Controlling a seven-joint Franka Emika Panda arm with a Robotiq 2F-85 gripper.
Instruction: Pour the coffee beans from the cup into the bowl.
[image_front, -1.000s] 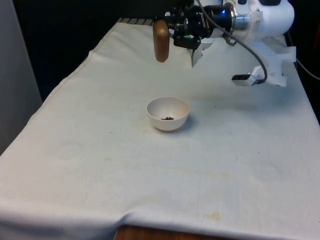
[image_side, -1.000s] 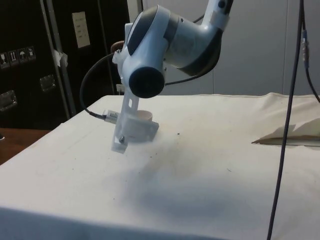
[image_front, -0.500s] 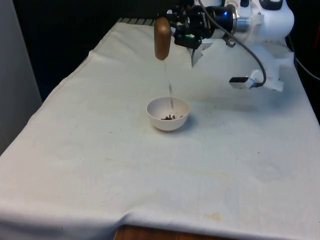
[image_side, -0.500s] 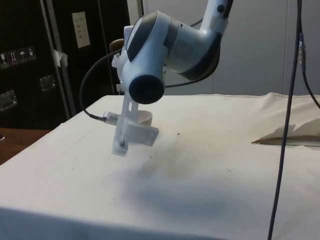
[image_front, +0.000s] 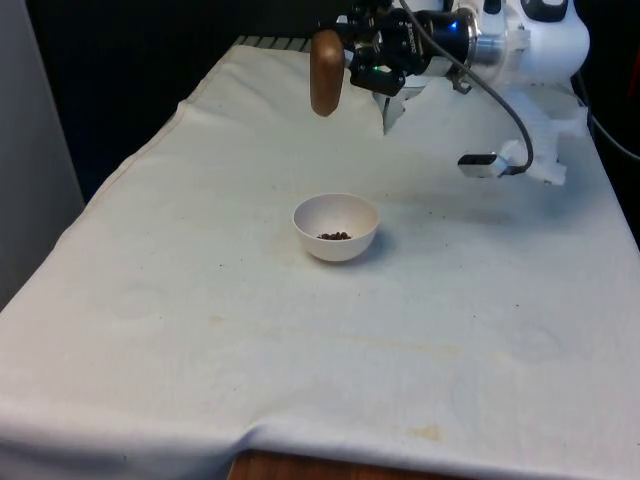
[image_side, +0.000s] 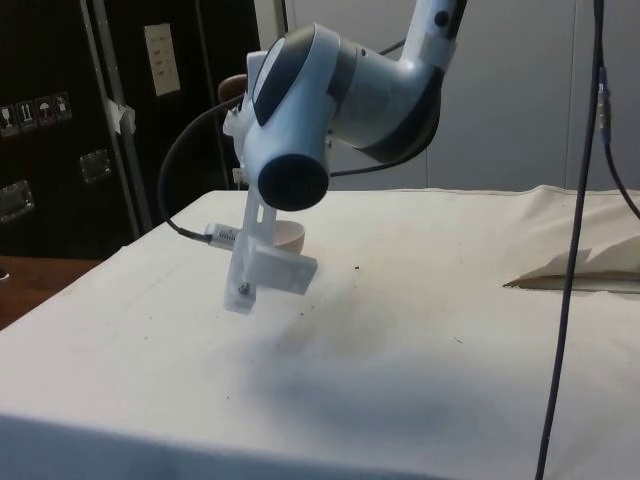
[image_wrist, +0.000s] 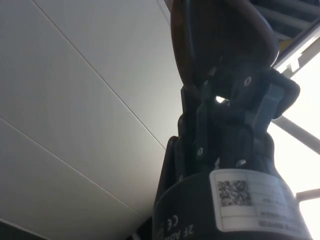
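Table (image_front: 200, 330): it is lying under a white cloth, which is showing faint stains near the front edge.
Arm (image_front: 530, 35): it is reaching level over the far end of the table, with the wrist turned sideways so the gripper is pointing toward the front view's left. In the side view the arm (image_side: 340, 95) is hanging above the cloth and hiding most of the bowl (image_side: 290, 236).
Gripper (image_front: 352, 58): its black fingers are clamping the cup at its side and holding it well above the cloth. In the wrist view the gripper (image_wrist: 220, 85) is pressing against the dark cup (image_wrist: 225, 30).
Cup (image_front: 326, 72): brown, it is hanging upended with its mouth facing down, at about 12 o'clock from the bowl and high over it.
Bowl (image_front: 336, 227): white, it is sitting near the table's middle, well apart from the gripper.
Coffee beans (image_front: 334, 236): a small dark heap is lying in the bowl's bottom.
Writing: a QR label and the letters "CE" and "2F" are showing on the gripper's body in the wrist view.
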